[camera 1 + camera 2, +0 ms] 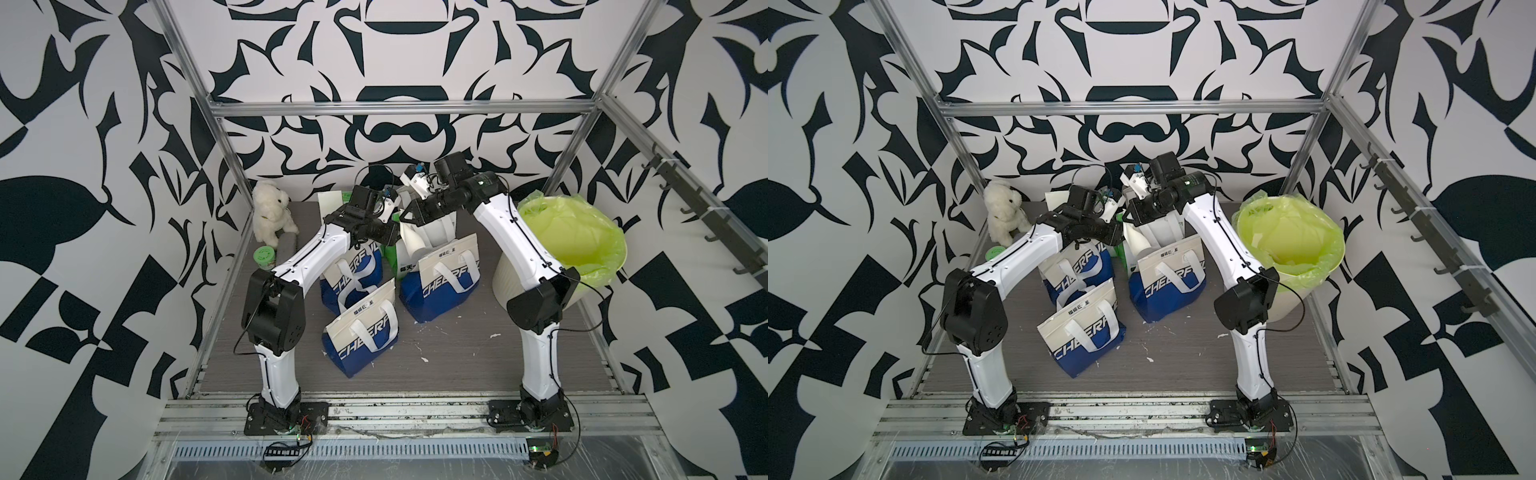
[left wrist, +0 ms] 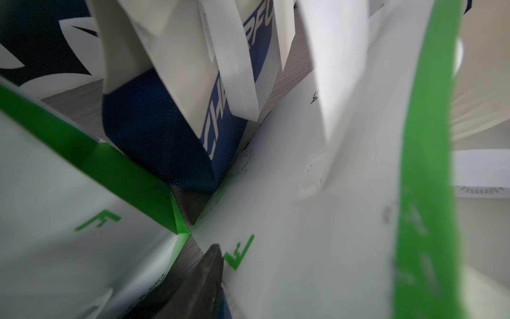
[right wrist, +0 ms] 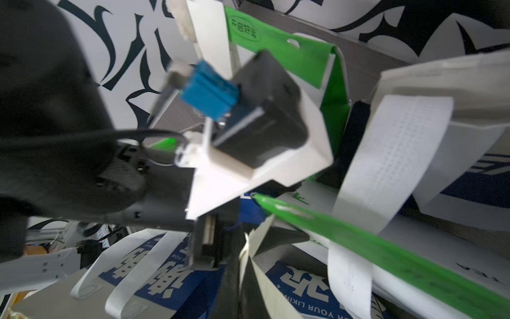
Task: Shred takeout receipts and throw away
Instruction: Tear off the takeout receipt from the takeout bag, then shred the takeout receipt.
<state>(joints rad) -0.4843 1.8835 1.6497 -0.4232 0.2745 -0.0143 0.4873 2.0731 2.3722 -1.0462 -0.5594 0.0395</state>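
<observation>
Cream takeout receipt (image 3: 263, 291) in right end effector (image 3: 244, 265), beside green-and-white bag (image 3: 386, 256)

We read "CHEERF" in white slanted capitals on the blue part of the front blue-and-white bag (image 1: 360, 338) and of the right blue-and-white bag (image 1: 440, 289), in both top views. Dark Chinese characters on each cream band (image 1: 365, 312) are too small to read. The green-and-white bag (image 1: 403, 270) shows what may be "每天". In the right wrist view, a blue bag panel (image 3: 298, 287) carries "YOUR LIKIN", upside down.

Matt cloth bags (image 1: 361, 336), glossy thin plastic bin liner (image 1: 582, 232), wood-grain tabletop (image 1: 457, 365).
</observation>
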